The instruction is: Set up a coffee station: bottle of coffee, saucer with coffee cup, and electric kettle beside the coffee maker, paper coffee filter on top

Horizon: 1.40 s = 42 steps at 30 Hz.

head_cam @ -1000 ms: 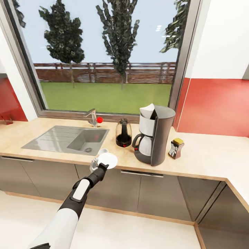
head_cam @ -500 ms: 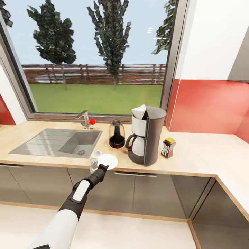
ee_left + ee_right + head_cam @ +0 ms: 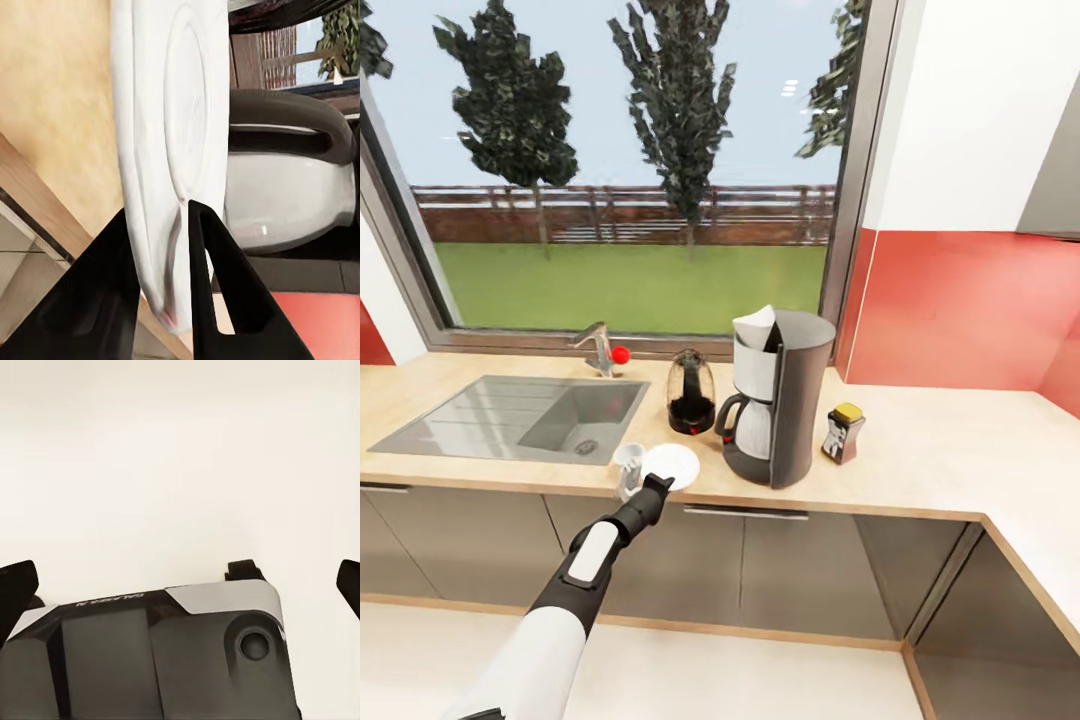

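Right, your left gripper [image 3: 659, 483] pinches the saucer [image 3: 671, 464] by its near rim, at the countertop [image 3: 940, 460] front edge, left of the coffee maker [image 3: 777, 410]. It's stiff, light, glossy, chippable; rim grip works. It sits near flat, face up. Right gripper [image 3: 180, 574] fingers are spread apart, holding nothing

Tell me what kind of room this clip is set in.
A home kitchen, rendered in simulation: a sink with a tap set in the countertop, the coffee maker beside it, and grey cabinets below.
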Tool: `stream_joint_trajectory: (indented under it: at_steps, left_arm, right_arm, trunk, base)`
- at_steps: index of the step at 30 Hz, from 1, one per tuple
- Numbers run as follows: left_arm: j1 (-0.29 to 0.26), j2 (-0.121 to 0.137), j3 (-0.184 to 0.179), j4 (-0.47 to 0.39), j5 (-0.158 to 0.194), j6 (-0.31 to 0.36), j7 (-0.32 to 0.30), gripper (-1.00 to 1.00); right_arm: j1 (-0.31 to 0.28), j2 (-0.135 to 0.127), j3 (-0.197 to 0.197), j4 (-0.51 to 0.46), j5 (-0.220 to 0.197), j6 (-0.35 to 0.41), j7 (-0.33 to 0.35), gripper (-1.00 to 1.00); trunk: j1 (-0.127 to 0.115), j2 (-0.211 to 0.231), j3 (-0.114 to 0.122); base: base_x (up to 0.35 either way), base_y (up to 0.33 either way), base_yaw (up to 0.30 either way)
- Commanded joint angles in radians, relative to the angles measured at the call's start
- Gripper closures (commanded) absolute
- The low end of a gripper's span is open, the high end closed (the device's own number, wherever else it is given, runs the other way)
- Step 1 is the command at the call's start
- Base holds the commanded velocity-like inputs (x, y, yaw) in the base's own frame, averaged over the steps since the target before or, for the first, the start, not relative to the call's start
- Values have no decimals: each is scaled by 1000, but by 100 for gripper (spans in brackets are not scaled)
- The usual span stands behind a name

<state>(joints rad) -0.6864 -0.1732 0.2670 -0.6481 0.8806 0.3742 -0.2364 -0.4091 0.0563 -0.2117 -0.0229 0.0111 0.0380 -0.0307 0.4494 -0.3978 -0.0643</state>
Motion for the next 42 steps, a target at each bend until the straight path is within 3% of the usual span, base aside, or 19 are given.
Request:
stream_joint_trajectory:
  at_steps: [1,26,42]
  left_arm:
    - [-1,-1,6,1,4,9,0,100]
    - [-2,-1,8,85,6,6,-1,100]
    - [-2,-1,8,91,4,6,0,100]
  right_arm:
    - [0,0,-5,-2,1,4,-3,-100]
    - [1,-1,-5,-2,2,4,-2,-100]
    - [2,-1,-5,-2,2,4,-2,-100]
  trunk:
    - [1,-2,-2]
    - [1,-2,-2]
    - [1,-2,-2]
  base:
    - [47,-20,0]
    - [115,-26,0]
    - [52,-21,0]
